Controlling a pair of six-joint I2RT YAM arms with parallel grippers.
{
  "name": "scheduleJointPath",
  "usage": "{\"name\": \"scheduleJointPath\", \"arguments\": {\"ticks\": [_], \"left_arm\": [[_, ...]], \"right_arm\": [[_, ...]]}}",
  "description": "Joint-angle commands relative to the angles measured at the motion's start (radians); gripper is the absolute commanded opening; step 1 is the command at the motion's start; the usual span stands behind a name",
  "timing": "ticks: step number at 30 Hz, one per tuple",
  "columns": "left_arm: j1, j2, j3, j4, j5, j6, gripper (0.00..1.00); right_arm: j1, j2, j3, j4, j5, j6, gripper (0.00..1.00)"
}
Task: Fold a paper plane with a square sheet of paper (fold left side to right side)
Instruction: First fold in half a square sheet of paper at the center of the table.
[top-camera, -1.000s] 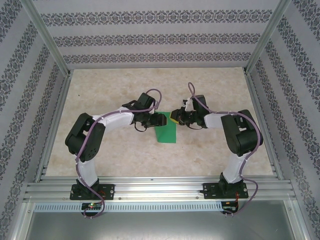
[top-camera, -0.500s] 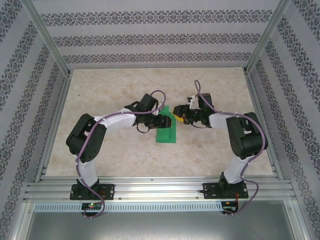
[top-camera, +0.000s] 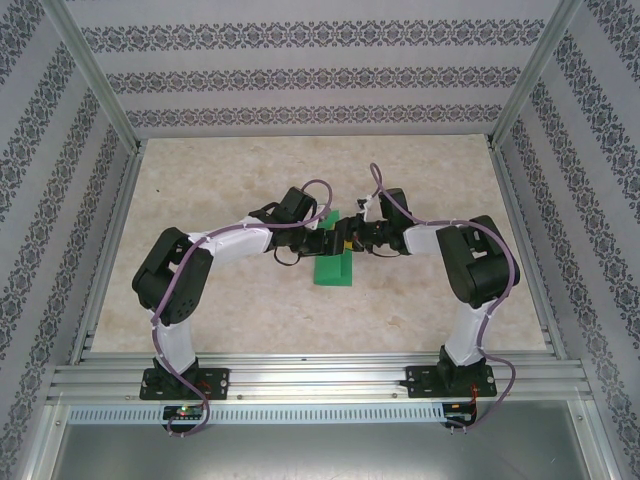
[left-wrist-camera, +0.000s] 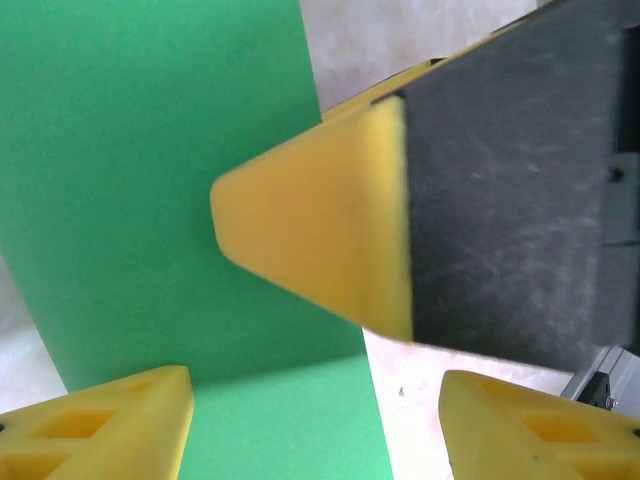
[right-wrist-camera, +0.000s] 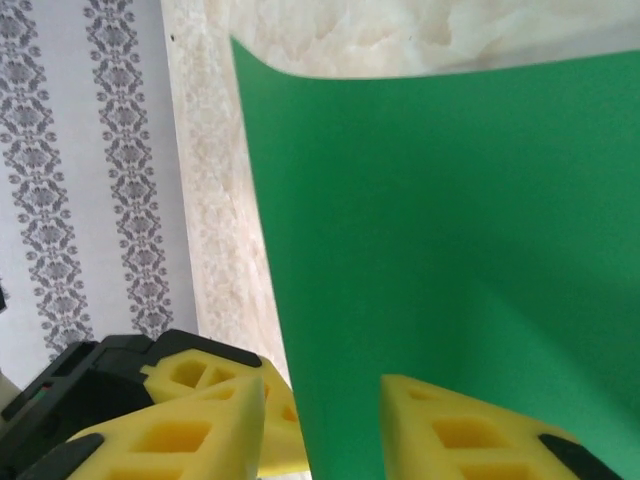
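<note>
The square sheet of paper is bright green and lies mid-table, its far part curling upward. My left gripper hangs low over its left side, open, with paper and table showing between its yellow fingers. My right gripper meets it from the right. One of its yellow fingertips sits against the raised green face. In the right wrist view the raised sheet stands just beyond my right gripper. Its left edge runs through the narrow gap between the jaws, and neither pad visibly touches it.
The beige marbled table has free room all around the paper. Patterned walls and metal frame rails enclose it on three sides. A yellow finger of the left gripper shows behind my right gripper's left finger.
The paper's far part has lifted off the table over the last second. My right gripper has moved left until it meets the left gripper above the sheet. The left gripper has barely moved.
</note>
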Motion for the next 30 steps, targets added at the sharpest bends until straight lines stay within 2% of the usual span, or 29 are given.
{"name": "scheduleJointPath", "arguments": {"ticks": [1, 4, 8, 15, 30], "left_arm": [[-0.016, 0.003, 0.007, 0.033, 0.014, 0.027, 0.67], [-0.014, -0.022, 0.007, 0.005, -0.012, 0.041, 0.68], [0.002, -0.077, -0.003, -0.040, -0.054, 0.053, 0.70], [0.058, -0.111, -0.035, -0.118, -0.147, 0.001, 0.70], [0.057, 0.090, 0.058, -0.096, -0.121, -0.083, 0.62]], "right_arm": [[0.000, 0.004, 0.019, 0.020, -0.014, -0.007, 0.17], [-0.004, -0.005, 0.019, -0.016, -0.002, -0.032, 0.07], [-0.010, -0.014, 0.021, -0.054, 0.009, -0.058, 0.04], [-0.014, -0.028, 0.017, -0.071, 0.014, -0.069, 0.04], [-0.021, -0.044, 0.007, -0.084, 0.026, -0.077, 0.10]]}}
